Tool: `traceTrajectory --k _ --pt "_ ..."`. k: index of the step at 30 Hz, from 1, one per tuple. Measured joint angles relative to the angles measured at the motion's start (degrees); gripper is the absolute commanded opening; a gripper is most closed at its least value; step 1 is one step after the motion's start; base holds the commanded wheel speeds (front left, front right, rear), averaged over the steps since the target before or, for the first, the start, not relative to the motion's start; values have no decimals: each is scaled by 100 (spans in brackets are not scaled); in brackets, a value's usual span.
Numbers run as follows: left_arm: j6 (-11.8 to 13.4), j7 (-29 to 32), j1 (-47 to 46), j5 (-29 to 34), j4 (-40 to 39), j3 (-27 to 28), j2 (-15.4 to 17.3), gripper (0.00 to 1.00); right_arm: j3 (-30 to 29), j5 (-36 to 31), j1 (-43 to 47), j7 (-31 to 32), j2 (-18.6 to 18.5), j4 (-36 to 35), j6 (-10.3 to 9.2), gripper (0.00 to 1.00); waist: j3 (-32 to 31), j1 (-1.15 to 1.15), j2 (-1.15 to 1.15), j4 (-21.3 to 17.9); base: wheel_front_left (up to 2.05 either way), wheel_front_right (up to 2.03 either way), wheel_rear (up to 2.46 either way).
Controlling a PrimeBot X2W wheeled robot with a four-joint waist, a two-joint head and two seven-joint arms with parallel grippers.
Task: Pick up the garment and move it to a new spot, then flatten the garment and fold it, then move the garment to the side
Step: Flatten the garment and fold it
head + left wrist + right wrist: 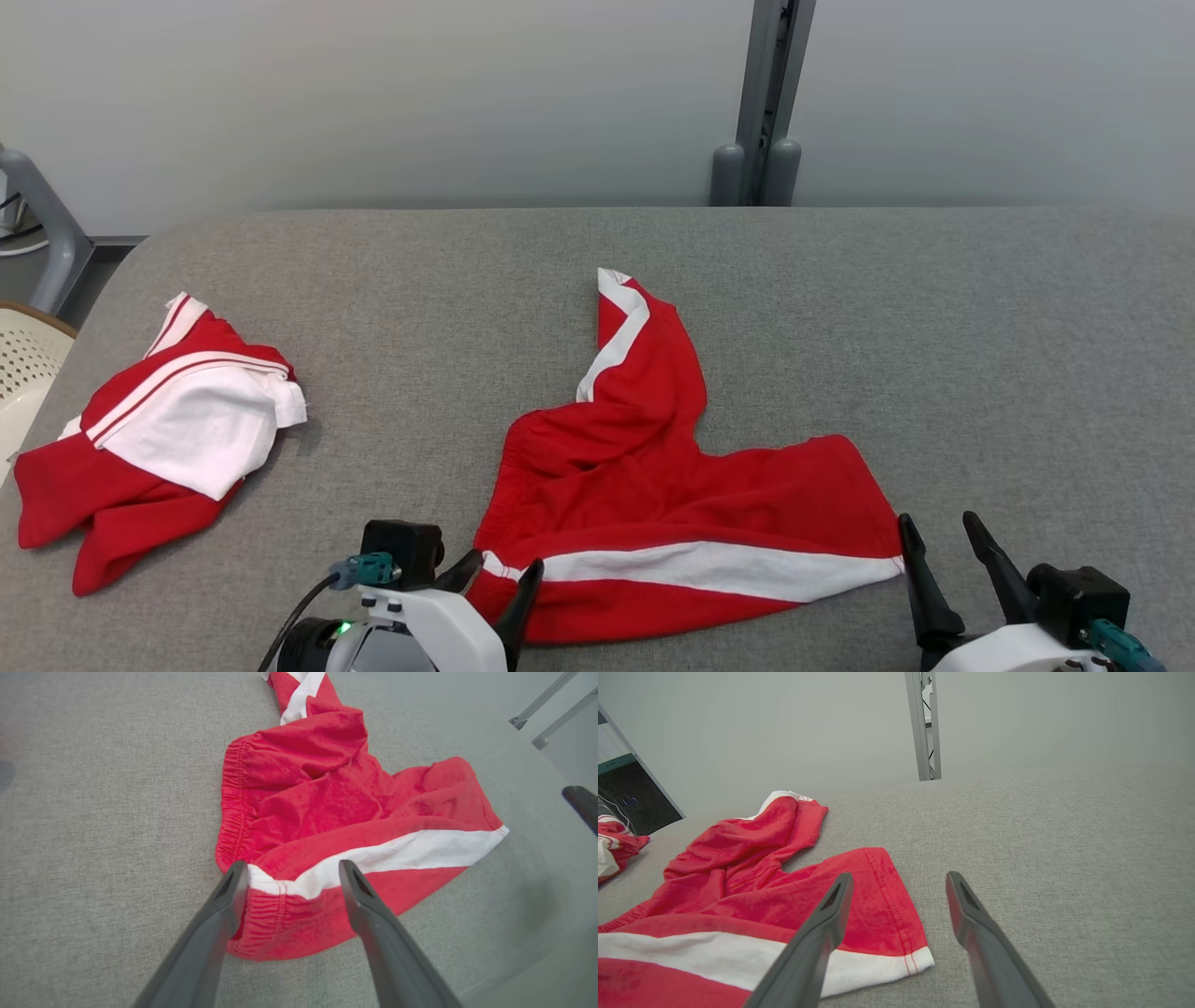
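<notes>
Head view: red shorts [653,485] with a white side stripe lie crumpled at the near middle of the grey table [934,327]. The left gripper [504,563] stands open, fingers astride the waistband corner. The right gripper [937,519], also open, sits just beside the leg hem. Another red-and-white garment [168,429] lies well apart at left.

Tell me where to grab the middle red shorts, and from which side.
Grip the red shorts at the two near corners, from the robot's side: elastic waistband corner with the left end effector, leg hem with the right end effector. Both lie flat and exposed.
</notes>
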Motion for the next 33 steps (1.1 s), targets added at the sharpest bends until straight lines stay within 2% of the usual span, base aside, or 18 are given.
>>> traceTrajectory --k 8,23,24,26,29,30,31,33 --pt "92 151 113 -115 -99 16 19 100 -14 -9 -25 0 0 10 0 100 33 0 0 -41 0 0 0" --pt "89 -235 26 -232 433 116 -124 100 9 -16 -84 -1 1 14 0 100 126 0 0 -73 0 0 0" --pt "69 -257 0 -257 460 124 -138 92 10 -16 -91 0 2 14 0 100 133 0 0 -79 0 0 0" --pt "49 -343 -42 -266 500 141 -169 93 10 -18 -94 0 1 14 0 100 146 0 0 -90 0 0 0" --pt "37 -412 -71 -267 595 144 -188 78 5 -32 -97 0 1 14 0 100 161 0 0 -101 0 0 0" --pt "14 -441 -73 -271 627 143 -198 68 7 -36 -98 0 1 14 0 100 166 0 0 -104 0 0 0" --pt "-2 -458 -83 -280 659 137 -209 49 5 -36 -98 0 2 16 0 100 170 0 0 -107 0 0 0" --pt "-8 -479 -109 -299 725 119 -224 38 4 -36 -99 0 1 22 0 100 175 0 0 -111 0 0 0"
